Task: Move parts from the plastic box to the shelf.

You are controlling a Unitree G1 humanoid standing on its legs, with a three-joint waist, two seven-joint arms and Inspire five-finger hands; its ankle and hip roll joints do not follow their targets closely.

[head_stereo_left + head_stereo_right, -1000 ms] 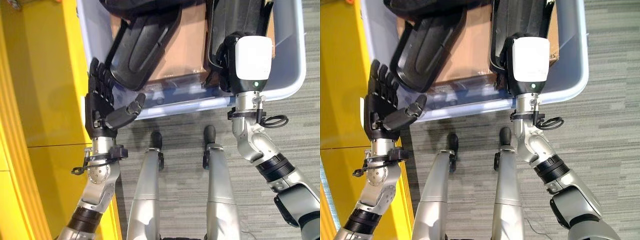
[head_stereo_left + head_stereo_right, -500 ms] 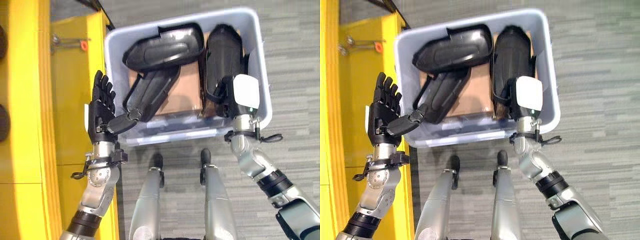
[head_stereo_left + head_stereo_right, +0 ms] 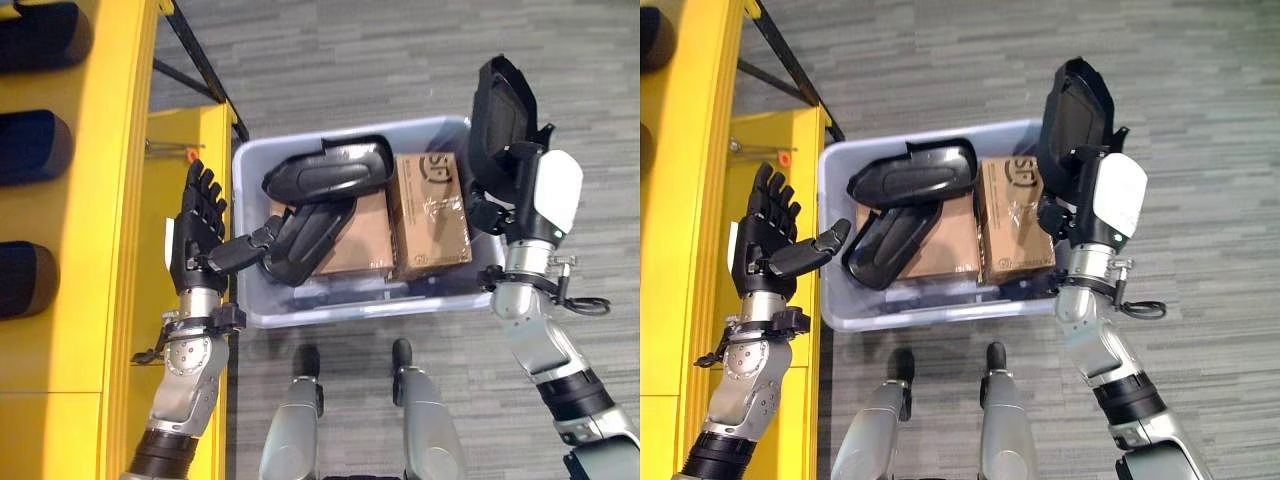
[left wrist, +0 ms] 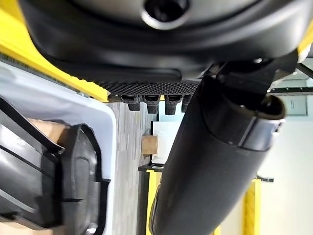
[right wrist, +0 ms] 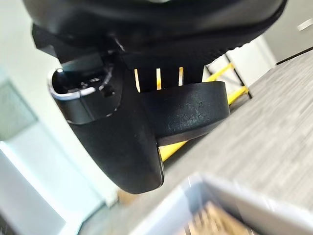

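Hands come first: the left hand (image 3: pixel 200 235) stands beside the plastic box (image 3: pixel 250 300), fingers straight and spread, thumb pointing toward the box, holding nothing. The right hand (image 3: pixel 1095 205) has fingers and thumb curled round 1 black part (image 3: pixel 1072 112), which 1 second ago lay down in the box and now stands lifted clear above its right rim. That lift has uncovered a second cardboard carton (image 3: pixel 430 215) beside the first carton (image 3: pixel 350 245). My reading is that the pick is done and the carry to the yellow shelf (image 3: pixel 110 120) is what remains for this piece.

Inside the box, 2 more black parts (image 3: pixel 330 175) lie stacked and crossed on the left, toward the open hand, so the task is about half done.

Farther off, the shelf stands along the robot's left, with dark parts (image 3: pixel 35 145) already resting on it. The held part is on the far side from it, so it must cross over the box, and the long piece could catch the rim or the shelf post.
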